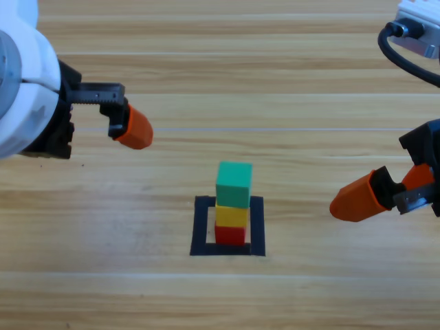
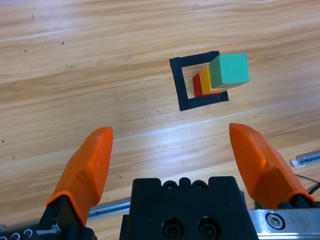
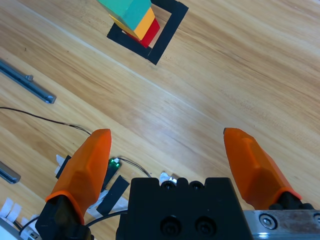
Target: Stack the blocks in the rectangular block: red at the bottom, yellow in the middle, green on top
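Green (image 1: 234, 183) tops yellow (image 1: 232, 216), red (image 1: 230, 235) (inside tape square (image 1: 201, 227)).

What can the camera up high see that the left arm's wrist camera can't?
Only the high view shows both arms at once: the left gripper at the left edge and the right gripper at the right, both away from the stack. Only the left wrist view shows that gripper's two orange jaws spread wide apart with nothing between them. Both show the green cube on the yellow cube on the red cube, inside the black tape square.
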You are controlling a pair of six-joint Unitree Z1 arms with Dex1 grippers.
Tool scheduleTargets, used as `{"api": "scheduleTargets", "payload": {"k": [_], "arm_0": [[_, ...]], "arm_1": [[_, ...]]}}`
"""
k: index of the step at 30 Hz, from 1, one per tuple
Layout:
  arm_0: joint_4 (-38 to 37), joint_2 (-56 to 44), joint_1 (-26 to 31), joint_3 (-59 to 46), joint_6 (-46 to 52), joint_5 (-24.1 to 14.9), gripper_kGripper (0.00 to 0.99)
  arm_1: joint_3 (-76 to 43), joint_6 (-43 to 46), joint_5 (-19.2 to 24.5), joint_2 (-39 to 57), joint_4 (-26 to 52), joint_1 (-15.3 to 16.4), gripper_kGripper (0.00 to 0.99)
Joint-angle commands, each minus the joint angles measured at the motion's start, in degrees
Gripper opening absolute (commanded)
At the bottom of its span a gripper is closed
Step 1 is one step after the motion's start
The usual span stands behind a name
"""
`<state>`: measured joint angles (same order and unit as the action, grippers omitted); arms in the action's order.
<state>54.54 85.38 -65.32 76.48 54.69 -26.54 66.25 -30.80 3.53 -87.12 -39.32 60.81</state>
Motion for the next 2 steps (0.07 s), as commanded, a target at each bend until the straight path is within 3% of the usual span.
{"api": "scheduleTargets", "payload": {"k": [1,2], "arm_0": [[-0.49,-0.39,-1.13,-0.81,-0.72,-0.7,0.99],[-0.58,-0.3,-1.13,-0.81,-0.81,-0.7,0.99]], "arm_1": [[0.37,0.13,-0.45,-0.33,-0.06,0.1,0.988],[0.37,0.13,-0.45,-0.33,-0.06,0.1,0.988]]}}
